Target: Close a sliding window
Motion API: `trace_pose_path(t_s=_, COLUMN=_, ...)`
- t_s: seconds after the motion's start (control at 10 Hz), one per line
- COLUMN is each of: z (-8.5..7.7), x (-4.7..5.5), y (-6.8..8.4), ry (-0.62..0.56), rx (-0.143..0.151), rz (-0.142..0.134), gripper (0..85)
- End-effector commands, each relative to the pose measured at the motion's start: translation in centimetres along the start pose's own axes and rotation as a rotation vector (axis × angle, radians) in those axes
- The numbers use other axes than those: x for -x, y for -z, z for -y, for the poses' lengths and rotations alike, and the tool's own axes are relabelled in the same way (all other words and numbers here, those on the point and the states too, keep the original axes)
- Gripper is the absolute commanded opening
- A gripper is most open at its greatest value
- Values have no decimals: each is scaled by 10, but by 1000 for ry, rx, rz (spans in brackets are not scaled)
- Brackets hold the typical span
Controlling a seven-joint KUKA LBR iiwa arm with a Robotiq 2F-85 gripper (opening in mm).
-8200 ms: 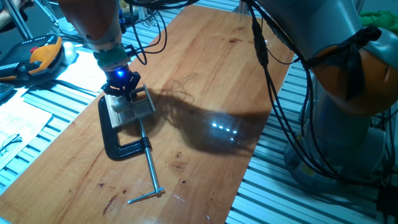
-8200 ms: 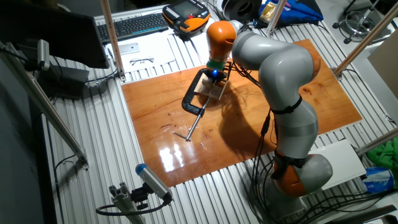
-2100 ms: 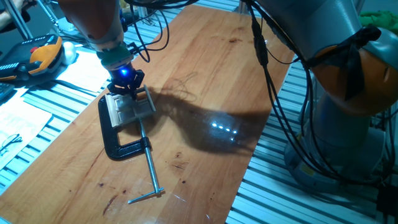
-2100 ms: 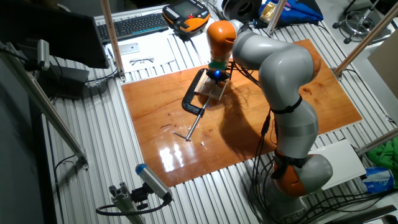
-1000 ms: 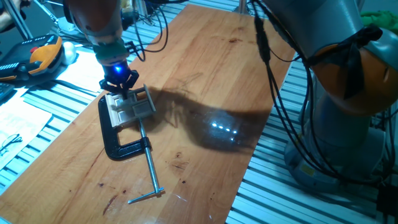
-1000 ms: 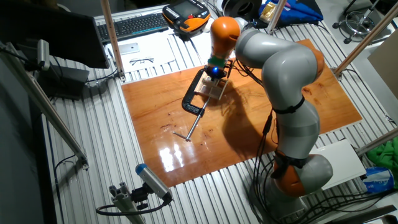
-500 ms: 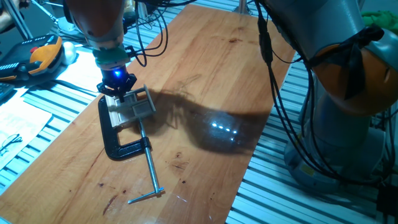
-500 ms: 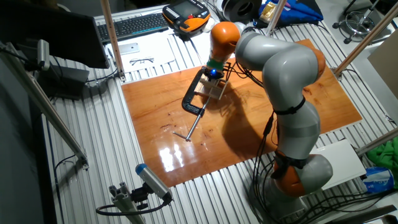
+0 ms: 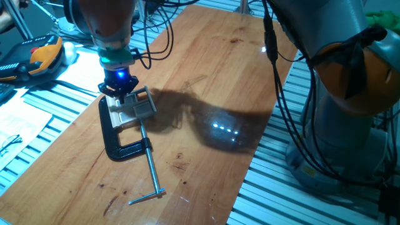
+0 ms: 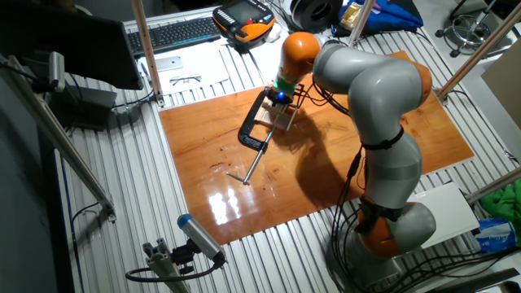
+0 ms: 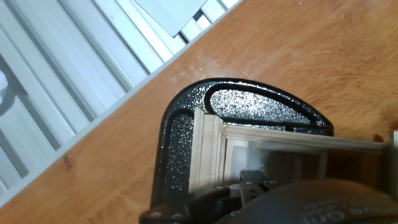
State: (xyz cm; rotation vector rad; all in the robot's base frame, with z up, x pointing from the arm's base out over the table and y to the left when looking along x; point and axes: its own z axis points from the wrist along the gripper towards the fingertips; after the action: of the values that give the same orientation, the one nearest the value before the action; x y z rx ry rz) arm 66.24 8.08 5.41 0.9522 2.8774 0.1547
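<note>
The sliding window [image 9: 132,108] is a small pale wooden frame lying on the wooden table, held in the jaw of a black C-clamp [image 9: 119,147]. My gripper [image 9: 118,89], with a blue light above it, stands at the window's far end, fingers close together and touching or just above the frame. In the other fixed view the gripper [image 10: 279,100] sits over the window [image 10: 286,116]. The hand view shows the window's rails and pale pane [image 11: 214,152] inside the clamp's curved body [image 11: 249,102]. My dark hand covers the bottom edge.
The clamp's long metal screw [image 9: 150,173] points toward the table's near edge. An orange and black pendant [image 9: 37,56] and papers lie beyond the table's left edge. Cables hang from the arm [image 9: 350,69] at the right. A keyboard [image 10: 175,32] lies behind the table.
My gripper has shifted a little left along the window's far end, and the arm above it has turned. The window frame and clamp have stayed in place.
</note>
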Motion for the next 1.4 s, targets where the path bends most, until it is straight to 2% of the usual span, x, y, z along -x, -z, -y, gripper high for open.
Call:
trace_pose_path(t_s=0.0, z=0, x=0, y=1, ry=1, rx=-8, rz=-3, gripper=0)
trace_pose_path(t_s=0.2, z=1, x=0, y=5, ry=-1, rx=-37, rz=-6, gripper=0)
trace_pose_path(t_s=0.6, z=1, x=1, y=4, ry=9, rx=-56, rz=-19, gripper=0)
trace_pose_path(t_s=0.8, z=1, x=1, y=4, ry=21, rx=-80, rz=-8, gripper=0)
trace_pose_path(t_s=1.0, z=1, x=1, y=4, ry=-13, rx=-43, rz=-27, gripper=0)
trace_pose_path(t_s=1.2, z=1, x=1, y=4, ry=-4, rx=-57, rz=-22, gripper=0)
trace_pose_path(t_s=1.3, z=1, x=1, y=4, ry=17, rx=-100, rz=-12, gripper=0)
